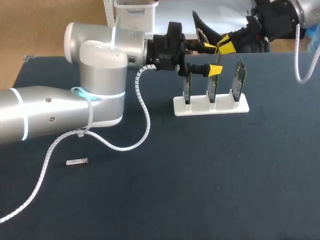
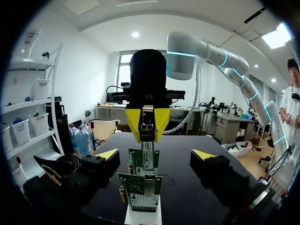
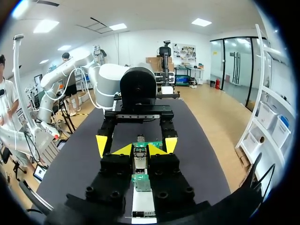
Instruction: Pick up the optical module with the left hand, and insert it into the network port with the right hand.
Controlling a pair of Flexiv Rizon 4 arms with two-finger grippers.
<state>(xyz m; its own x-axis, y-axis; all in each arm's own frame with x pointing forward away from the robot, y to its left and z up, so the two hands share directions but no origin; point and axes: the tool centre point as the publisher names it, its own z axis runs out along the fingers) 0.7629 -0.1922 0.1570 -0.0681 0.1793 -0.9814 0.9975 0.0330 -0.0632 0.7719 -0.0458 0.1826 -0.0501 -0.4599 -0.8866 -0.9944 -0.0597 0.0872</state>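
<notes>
My right gripper is shut on the optical module, a slim silver bar held upright. It hangs just above the middle one of three green network cards in a white stand. My left gripper faces it, open wide. Its yellow fingertips stand apart on either side of the module without touching it. In the head view the left gripper comes in from the left above the stand, and the right gripper meets it from the far right corner.
A second small silver module lies flat on the dark table at the front left, beside the left arm's white coiled cable. A white bin stands at the table's far edge.
</notes>
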